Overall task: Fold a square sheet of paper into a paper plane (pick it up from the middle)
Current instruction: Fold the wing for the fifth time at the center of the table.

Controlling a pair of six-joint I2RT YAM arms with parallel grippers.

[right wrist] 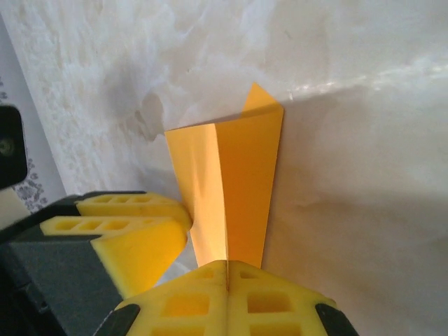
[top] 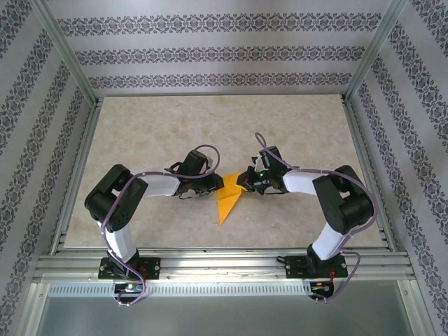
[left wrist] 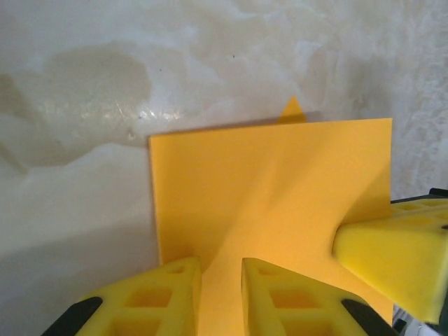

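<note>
The pointed, bright orange paper plane [top: 229,199] looks nearly done and is between the two claws, over the pale bench [top: 175,126]. The right claw [right wrist: 227,269] is pinched tight on its middle fold; the left claw [left wrist: 221,273] is open a crack, with paper in the gap. Maybe only a last fold is left.
</note>
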